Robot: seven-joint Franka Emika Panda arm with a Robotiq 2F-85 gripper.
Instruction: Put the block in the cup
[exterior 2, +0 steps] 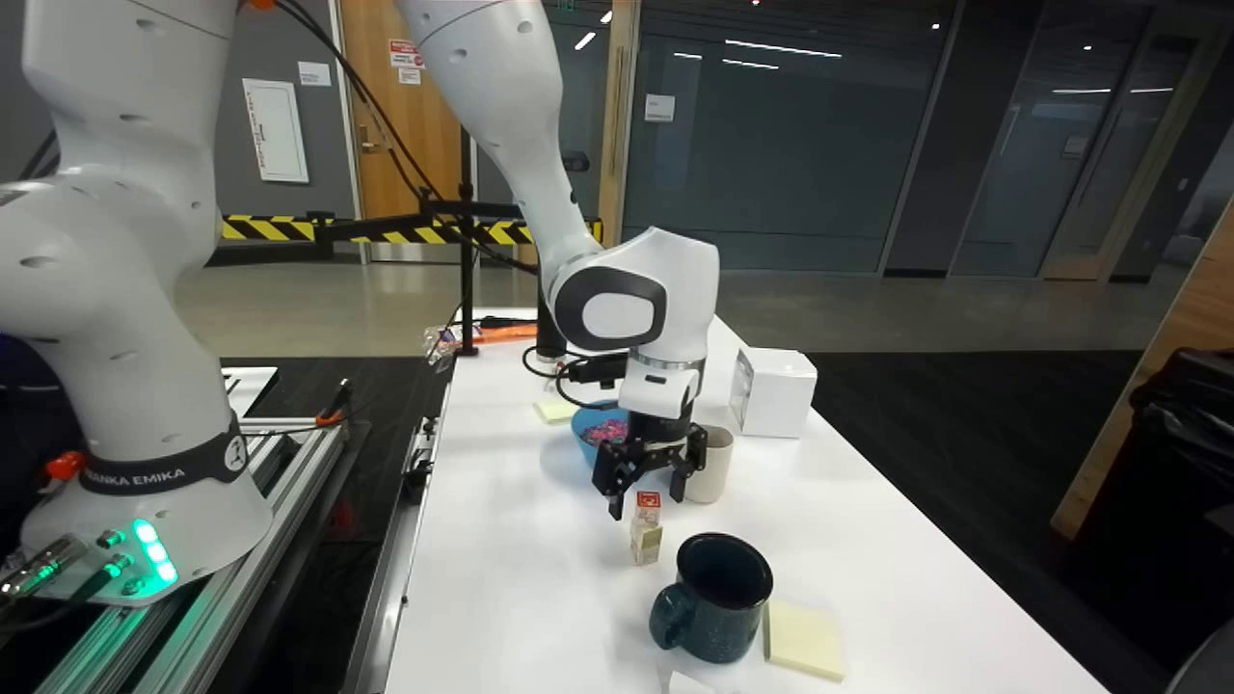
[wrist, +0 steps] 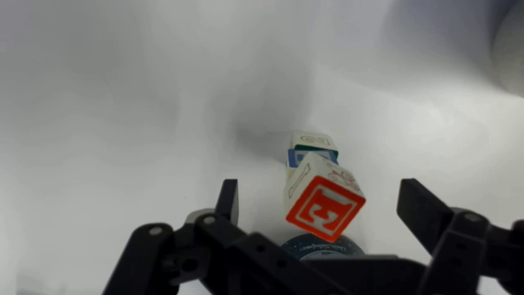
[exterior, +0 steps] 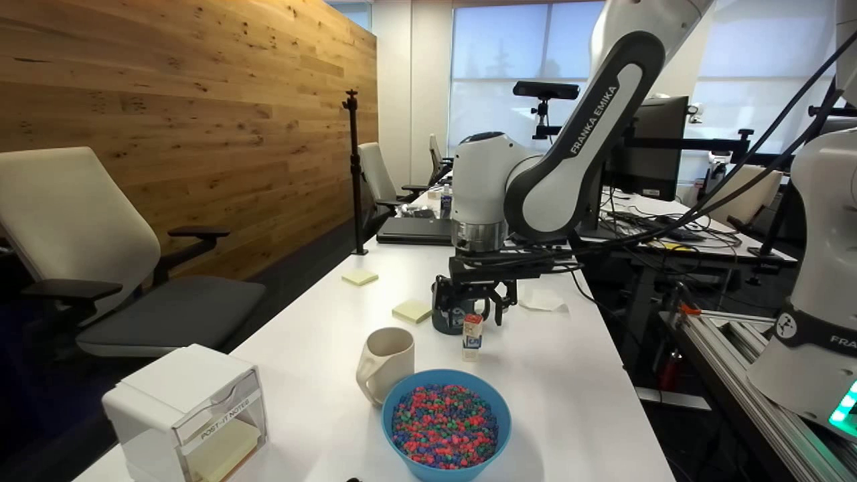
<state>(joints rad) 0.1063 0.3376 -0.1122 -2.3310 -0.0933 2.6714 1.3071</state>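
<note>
The long white table bears one white box-shaped dispenser, one round blue bowl, one cream-beige mug, one glossy dark navy mug, three pads of yellow notes and one upright stack of small lettered blocks, three as far as can be told.

Seen from the dispenser end, the dispenser is near left and one pad near right, by the bowl; the beige mug stands just past the bowl, to its left. Farther on, the stack stands on the table between the two mugs, its red-faced top block askew. The black two-fingered gripper is at the stack, fingers spread wide with a gap showing on each side; it partly screens the dark mug beyond. The second pad lies just left of that mug, the third pad farther left.

Small red, blue and green bits fill the bowl, and yellow paper sits in the dispenser. The beige mug's bottom is hidden; the dark mug's inside is too dark to make out.
</note>
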